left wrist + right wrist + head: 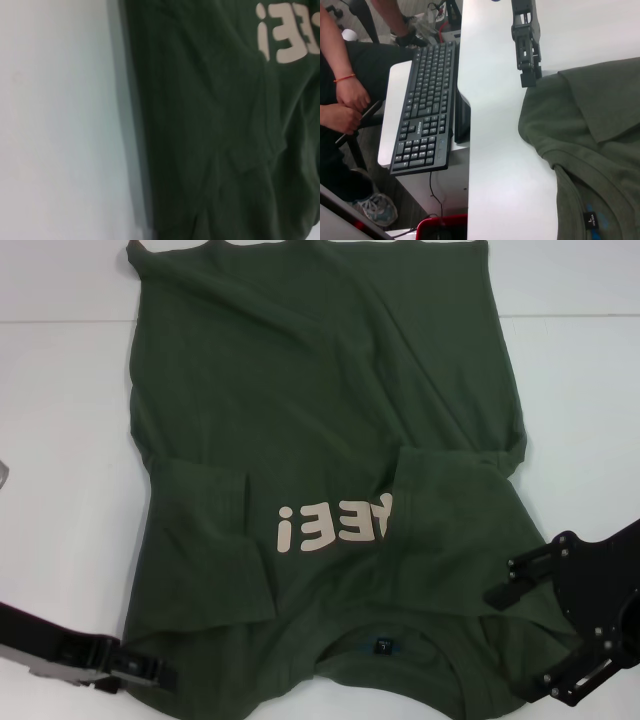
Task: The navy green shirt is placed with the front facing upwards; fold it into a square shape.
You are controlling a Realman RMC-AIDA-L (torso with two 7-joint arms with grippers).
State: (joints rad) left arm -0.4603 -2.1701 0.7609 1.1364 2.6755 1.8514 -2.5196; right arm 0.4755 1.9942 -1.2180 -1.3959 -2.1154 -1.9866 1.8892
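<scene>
The navy green shirt [330, 480] lies front-up on the white counter [60, 420], collar nearest the robot, both sleeves already folded inward — so the lengthwise fold looks next. The left tool [150, 672] sits at the shoulder edge, open, though how wide is not clear enough to tell; the right tool [520, 640] spreads wide over the other shoulder. Next, both should pinch the shoulders and carry them toward the hem. Beige lettering partly reads "EE!" — the neck label [590, 220] is illegible.
</scene>
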